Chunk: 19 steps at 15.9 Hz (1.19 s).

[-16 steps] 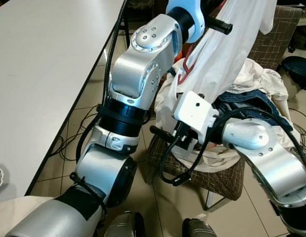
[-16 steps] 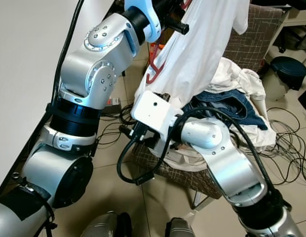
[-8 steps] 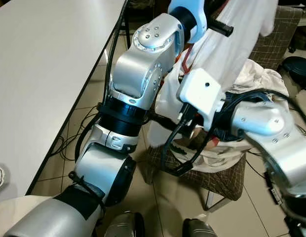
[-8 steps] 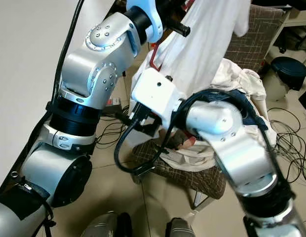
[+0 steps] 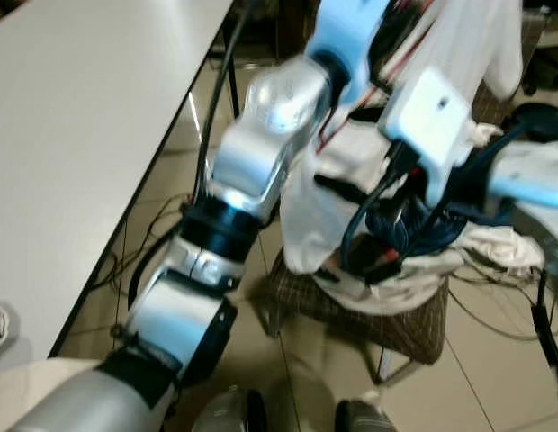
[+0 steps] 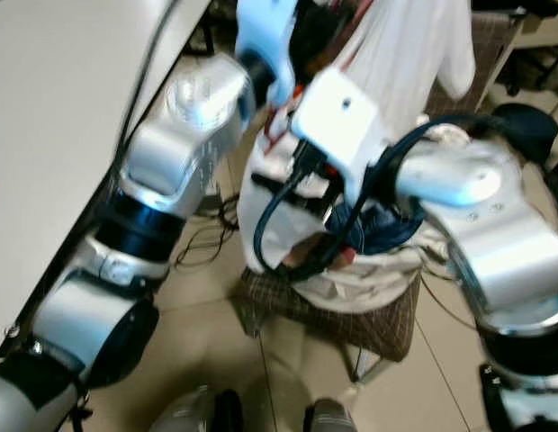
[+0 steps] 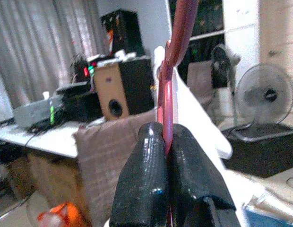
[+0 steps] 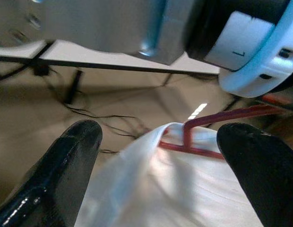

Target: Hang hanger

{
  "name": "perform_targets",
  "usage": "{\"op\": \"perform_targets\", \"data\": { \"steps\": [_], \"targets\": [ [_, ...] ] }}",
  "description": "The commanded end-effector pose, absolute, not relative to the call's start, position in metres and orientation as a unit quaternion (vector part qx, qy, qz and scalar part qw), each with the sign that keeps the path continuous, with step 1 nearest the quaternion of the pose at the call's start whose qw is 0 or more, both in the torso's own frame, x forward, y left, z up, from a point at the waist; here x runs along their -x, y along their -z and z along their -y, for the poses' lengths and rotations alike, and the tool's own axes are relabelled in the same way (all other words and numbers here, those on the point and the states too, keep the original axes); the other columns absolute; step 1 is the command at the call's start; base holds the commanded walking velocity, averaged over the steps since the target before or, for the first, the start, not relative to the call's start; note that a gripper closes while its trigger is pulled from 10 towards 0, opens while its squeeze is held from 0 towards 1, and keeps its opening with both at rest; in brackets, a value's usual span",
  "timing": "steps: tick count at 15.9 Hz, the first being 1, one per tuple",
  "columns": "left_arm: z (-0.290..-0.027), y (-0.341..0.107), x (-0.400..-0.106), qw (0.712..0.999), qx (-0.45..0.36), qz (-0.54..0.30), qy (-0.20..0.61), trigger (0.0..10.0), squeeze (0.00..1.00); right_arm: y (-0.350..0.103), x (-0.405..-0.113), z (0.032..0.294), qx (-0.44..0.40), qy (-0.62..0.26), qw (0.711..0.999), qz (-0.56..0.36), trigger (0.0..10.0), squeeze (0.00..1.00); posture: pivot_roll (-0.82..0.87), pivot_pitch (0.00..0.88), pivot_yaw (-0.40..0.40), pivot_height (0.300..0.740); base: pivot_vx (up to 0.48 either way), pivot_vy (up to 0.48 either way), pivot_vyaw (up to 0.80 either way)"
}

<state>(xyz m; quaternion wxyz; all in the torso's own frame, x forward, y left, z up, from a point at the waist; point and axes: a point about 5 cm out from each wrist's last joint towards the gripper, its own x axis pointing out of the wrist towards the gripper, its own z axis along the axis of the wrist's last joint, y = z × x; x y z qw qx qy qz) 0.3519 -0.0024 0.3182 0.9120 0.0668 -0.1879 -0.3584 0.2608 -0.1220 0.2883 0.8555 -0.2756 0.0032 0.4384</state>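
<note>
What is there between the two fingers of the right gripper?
In the right wrist view, the right gripper is open, and between its fingers lie the white shirt and a part of the red hanger.

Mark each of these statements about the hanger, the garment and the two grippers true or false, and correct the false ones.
1. The left gripper is shut on the red hanger. True.
2. The right gripper is shut on the white garment. False: its fingers stand wide apart, with the garment between them.
3. The hanger is blue. False: it is red.
4. A white garment hangs on the hanger. True.
5. The chair under the clothes pile is bare. False: clothes lie heaped on it.
</note>
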Motion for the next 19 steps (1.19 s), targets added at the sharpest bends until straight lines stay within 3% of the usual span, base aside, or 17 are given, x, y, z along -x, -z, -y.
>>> {"op": "perform_targets", "data": {
  "steps": [1, 6, 8, 11, 12, 13, 15, 17, 19],
  "targets": [
    [-0.009, -0.3, -0.363, 0.925, -0.104, 0.156, 0.331, 10.0, 0.0, -0.308, -0.248, 0.115, 0.285, -0.451, 0.844, 0.055, 10.0, 0.0, -0.17, 0.055, 0.063, 0.74, 0.0, 0.0, 0.0],
    [-0.013, -0.301, -0.365, 0.923, -0.121, 0.163, 0.328, 10.0, 0.0, -0.308, -0.246, 0.112, 0.283, -0.443, 0.848, 0.064, 10.0, 0.0, -0.17, 0.046, 0.062, 0.74, 0.0, 0.0, 0.0],
    [-0.019, -0.308, -0.366, 0.909, -0.135, 0.175, 0.353, 10.0, 0.0, -0.326, -0.239, 0.12, 0.214, -0.443, 0.864, 0.105, 10.0, 0.0, -0.16, 0.037, 0.061, 0.74, 0.0, 0.0, 0.0],
    [-0.026, -0.324, -0.366, 0.914, -0.082, 0.175, 0.358, 10.0, 0.0, -0.322, -0.224, 0.131, 0.228, -0.479, 0.843, 0.089, 10.0, 0.0, -0.16, 0.038, 0.068, 0.74, 0.0, 0.0, 0.0],
    [-0.039, -0.343, -0.368, 0.916, -0.044, 0.18, 0.357, 10.0, 0.0, -0.327, -0.219, 0.147, 0.242, -0.472, 0.843, 0.085, 10.0, 0.0, -0.16, 0.04, 0.076, 0.74, 0.0, 0.0, 0.0],
    [-0.049, -0.354, -0.368, 0.917, -0.025, 0.181, 0.355, 10.0, 0.0, -0.336, -0.219, 0.157, 0.244, -0.444, 0.856, 0.103, 10.0, 0.0, -0.16, 0.042, 0.078, 0.74, 0.0, 0.0, 0.0],
    [-0.075, -0.374, -0.37, 0.92, -0.036, 0.176, 0.349, 10.0, 0.0, -0.379, -0.236, 0.202, 0.213, -0.231, 0.928, 0.203, 10.0, 0.0, -0.16, 0.048, 0.089, 0.74, 0.0, 0.0, 0.0],
    [-0.088, -0.374, -0.369, 0.924, -0.077, 0.157, 0.341, 10.0, 0.0, -0.402, -0.24, 0.236, 0.162, -0.086, 0.949, 0.257, 10.0, 0.0, -0.16, 0.052, 0.096, 0.74, 0.0, 0.0, 0.0],
    [-0.099, -0.369, -0.362, 0.923, -0.112, 0.13, 0.345, 10.0, 0.0, -0.386, -0.241, 0.242, 0.168, -0.089, 0.959, 0.212, 10.0, 0.0, -0.16, 0.054, 0.094, 0.74, 0.0, 0.0, 0.0]
  ]
}}
